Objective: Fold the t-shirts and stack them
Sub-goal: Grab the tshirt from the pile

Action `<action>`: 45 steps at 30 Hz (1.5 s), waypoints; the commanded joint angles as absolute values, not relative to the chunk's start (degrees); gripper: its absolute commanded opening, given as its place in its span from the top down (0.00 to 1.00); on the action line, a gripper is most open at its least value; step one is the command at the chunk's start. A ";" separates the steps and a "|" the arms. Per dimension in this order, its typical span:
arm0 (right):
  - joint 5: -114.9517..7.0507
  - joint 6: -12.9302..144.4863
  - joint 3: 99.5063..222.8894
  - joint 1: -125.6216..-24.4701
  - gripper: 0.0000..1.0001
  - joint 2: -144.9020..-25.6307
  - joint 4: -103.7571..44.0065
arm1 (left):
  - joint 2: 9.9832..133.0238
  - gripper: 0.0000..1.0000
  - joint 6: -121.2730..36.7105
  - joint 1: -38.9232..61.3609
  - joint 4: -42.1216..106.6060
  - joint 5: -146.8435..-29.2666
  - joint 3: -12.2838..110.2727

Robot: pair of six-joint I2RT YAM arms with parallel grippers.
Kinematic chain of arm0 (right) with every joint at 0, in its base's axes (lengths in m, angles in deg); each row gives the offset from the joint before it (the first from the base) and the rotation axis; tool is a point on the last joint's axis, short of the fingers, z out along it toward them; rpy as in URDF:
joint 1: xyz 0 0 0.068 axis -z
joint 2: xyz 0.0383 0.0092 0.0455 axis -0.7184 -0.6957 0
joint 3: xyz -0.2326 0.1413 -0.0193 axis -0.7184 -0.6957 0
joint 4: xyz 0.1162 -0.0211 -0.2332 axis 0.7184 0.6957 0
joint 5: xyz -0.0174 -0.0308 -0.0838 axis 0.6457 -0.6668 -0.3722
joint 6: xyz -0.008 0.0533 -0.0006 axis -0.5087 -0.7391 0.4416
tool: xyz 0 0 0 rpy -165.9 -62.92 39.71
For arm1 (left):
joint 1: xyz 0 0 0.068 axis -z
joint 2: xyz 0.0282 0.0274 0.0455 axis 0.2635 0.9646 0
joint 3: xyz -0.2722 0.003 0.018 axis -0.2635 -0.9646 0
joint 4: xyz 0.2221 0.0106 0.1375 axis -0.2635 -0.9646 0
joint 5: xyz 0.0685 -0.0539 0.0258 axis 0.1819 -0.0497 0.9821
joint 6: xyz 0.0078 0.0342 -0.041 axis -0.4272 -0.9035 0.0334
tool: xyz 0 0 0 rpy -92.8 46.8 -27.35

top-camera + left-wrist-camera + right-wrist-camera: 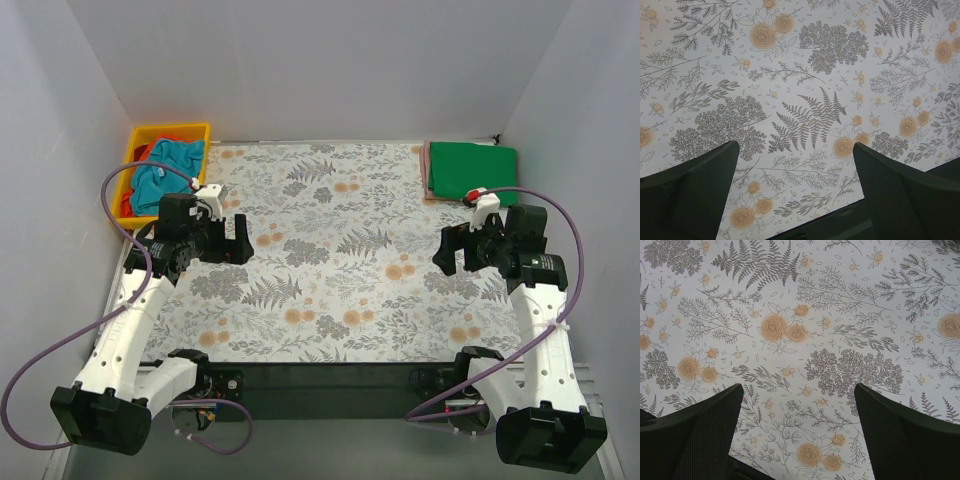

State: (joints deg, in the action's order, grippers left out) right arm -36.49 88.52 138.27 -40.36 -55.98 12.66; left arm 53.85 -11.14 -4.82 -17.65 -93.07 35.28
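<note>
Left claw (243, 240) and right claw (446, 250) wide open, empty.
Teal shirt (165, 176) back-left of left claw: soft, light, floppy; probably pinch a raised fold.

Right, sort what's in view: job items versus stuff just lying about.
Job:
teal-blue t-shirt, crumpled in the yellow bin
orange-red t-shirt, in the same bin
green t-shirt, folded at the far right corner

Lying about:
yellow bin
floral sheet covering the table
</note>
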 commanded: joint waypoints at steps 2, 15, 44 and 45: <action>-40.23 87.88 139.35 -40.21 0.02 -54.63 11.37 | 53.75 0.02 -11.14 -5.09 -16.97 -95.00 38.52; -36.37 87.97 143.39 -40.21 0.02 -61.57 10.14 | 68.59 0.02 -7.10 -8.67 -8.98 -92.07 55.99; -30.65 89.38 141.73 -39.85 0.02 -68.87 9.69 | 131.25 0.03 -15.71 -35.67 -3.26 -96.93 107.95; -30.74 89.47 141.73 -39.85 0.02 -69.05 9.70 | 132.14 0.03 -15.63 -35.67 -2.82 -96.85 108.39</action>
